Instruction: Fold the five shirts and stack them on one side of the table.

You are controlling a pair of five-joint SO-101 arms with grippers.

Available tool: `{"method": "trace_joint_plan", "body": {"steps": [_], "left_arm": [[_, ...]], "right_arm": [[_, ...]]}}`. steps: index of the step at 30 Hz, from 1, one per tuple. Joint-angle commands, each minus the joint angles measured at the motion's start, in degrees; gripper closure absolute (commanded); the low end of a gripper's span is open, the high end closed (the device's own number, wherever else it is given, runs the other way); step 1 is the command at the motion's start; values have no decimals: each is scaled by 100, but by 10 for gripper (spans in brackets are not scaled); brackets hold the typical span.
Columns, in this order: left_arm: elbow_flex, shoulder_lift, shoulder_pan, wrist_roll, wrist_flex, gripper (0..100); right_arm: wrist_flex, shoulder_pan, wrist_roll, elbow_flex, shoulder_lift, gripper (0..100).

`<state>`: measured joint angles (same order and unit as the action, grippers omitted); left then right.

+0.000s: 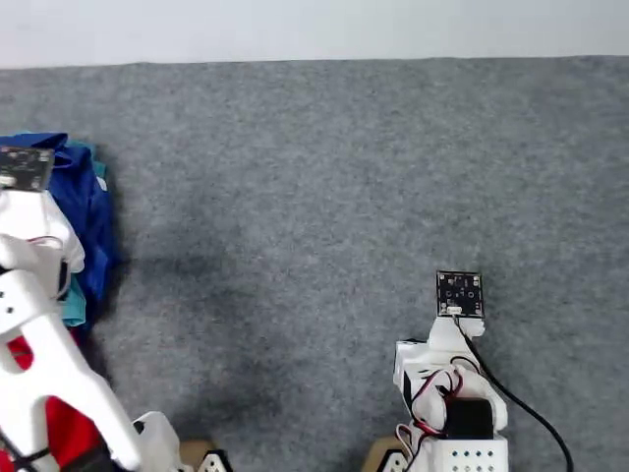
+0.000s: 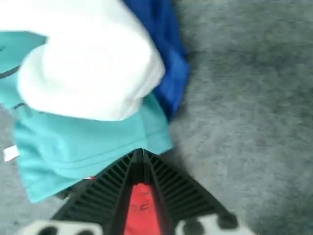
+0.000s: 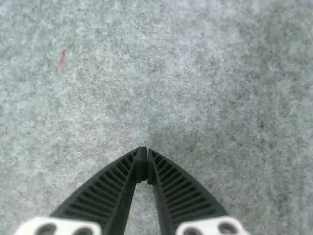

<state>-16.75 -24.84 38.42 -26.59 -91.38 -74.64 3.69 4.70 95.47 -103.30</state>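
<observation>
Grey felt desk (image 1: 324,177), white wall (image 1: 314,29) behind. The shirts are piled at the desk's left edge. White shirt (image 2: 88,63) is on top with the teal shirt (image 2: 93,142) under it. Blue shirt (image 1: 93,221) pokes out on the far side, and the red shirt (image 1: 44,428) lies at the near end, toward the near-left corner. I count four colours and can't make out a fifth. The pile looks bunched rather than squared, so my read is folding and stacking still to be done.

Left gripper (image 2: 142,155) sits over the pile's near end with the claw pinched tip to tip. Red shows in the gap behind the tips; it grips no cloth and just hangs above it. I can't tell what it's there to do.

Right gripper (image 3: 144,152) is over bare felt by the near edge, well apart from the pile. Its claw is closed on nothing, so it's out of the way and reads as idle.
</observation>
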Motion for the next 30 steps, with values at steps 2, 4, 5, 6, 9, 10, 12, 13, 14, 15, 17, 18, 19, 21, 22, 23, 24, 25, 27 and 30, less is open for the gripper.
{"method": "trace_joint_plan", "body": {"steps": [2,4,5,6,9,10,12,13,14,15,17,18,19,21,22,23,24,25,27,30], "left_arm": [[734,352,97,88,185,996],[1121,642,97,105,149,996],[1305,800,105,105,114,995],[1499,967,105,105,35,995],[2132,1503,105,88,-316,983],[2343,1688,105,79,-448,961],[2800,1996,105,70,-791,893],[3011,2119,114,70,-905,853],[3178,2189,123,70,-914,814],[3310,2198,202,79,-905,779],[3565,2251,343,79,-897,729],[3653,2268,378,62,-897,711],[3670,2268,440,26,-897,699],[3662,2277,510,-237,-897,690],[3653,2277,536,-343,-897,690],[3618,2303,589,-404,-879,690],[3582,2356,633,-431,-809,690],[3574,2426,677,-457,-747,690],[3574,2646,809,-457,-633,690],[3600,3033,941,-466,-475,690]], "right_arm": [[-13,31,-44,97,-57,990],[-13,31,-44,97,-57,990],[-13,31,-44,97,-57,990],[-13,31,-44,97,-57,990],[-13,31,-44,97,-57,990],[-13,31,-44,97,-57,990],[-13,31,-44,97,-57,990],[-13,31,-44,97,-57,990],[-13,31,-44,97,-57,990],[-13,31,-44,97,-57,990],[-13,31,-44,97,-57,990],[-13,31,-44,97,-57,990],[-13,31,-44,97,-57,990],[-13,31,-44,97,-57,990],[-13,31,-44,97,-57,990],[-13,31,-44,97,-57,990],[-13,31,-44,97,-57,990],[-13,31,-44,97,-57,990],[-13,31,-44,97,-57,990],[-13,31,-44,97,-57,990]]}}
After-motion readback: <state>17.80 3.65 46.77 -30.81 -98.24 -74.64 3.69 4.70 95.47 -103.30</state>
